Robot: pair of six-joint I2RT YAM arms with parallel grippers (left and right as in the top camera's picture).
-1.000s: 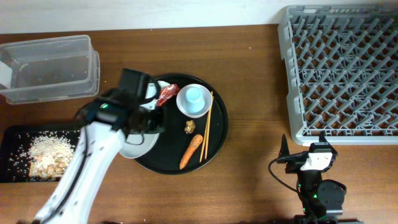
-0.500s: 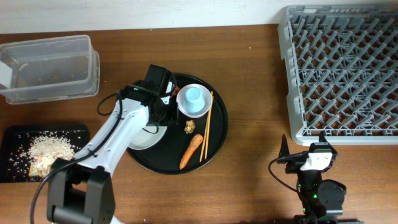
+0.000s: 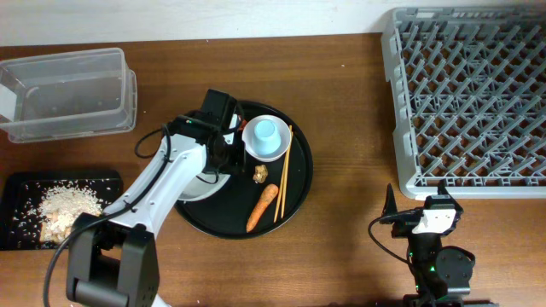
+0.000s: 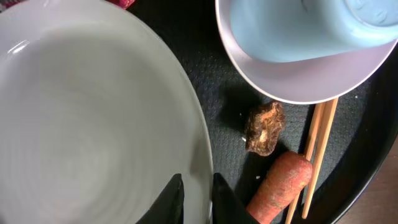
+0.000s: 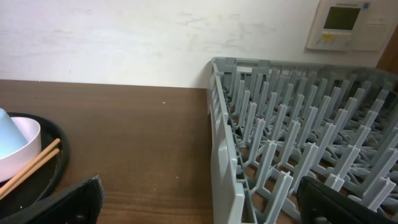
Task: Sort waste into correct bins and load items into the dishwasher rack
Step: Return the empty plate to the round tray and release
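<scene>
My left gripper (image 4: 196, 199) is opening around the right rim of the white plate (image 4: 93, 124), which lies on the left of the round black tray (image 3: 294, 192); overhead the gripper (image 3: 219, 156) is over the plate (image 3: 196, 186). Right of it are the pinkish-white bowl (image 3: 256, 149) holding the light-blue cup (image 3: 266, 130), the brown lump (image 4: 264, 127), the carrot (image 4: 280, 186) and the chopsticks (image 4: 317, 155). A bit of red wrapper (image 4: 121, 2) shows at the top edge. The tissue is hidden. My right gripper (image 3: 415, 217) is open and empty by the front edge.
The clear tub (image 3: 68, 94) stands at the back left. The flat black tray (image 3: 17, 183) holding rice scraps (image 3: 64, 205) is at the front left. The grey dishwasher rack (image 3: 469, 94) fills the back right and shows in the right wrist view (image 5: 292, 143).
My left arm has swung right from the tray's left edge, carrying the plate further onto the round tray. In the last half second it has barely moved. The right arm is still.
</scene>
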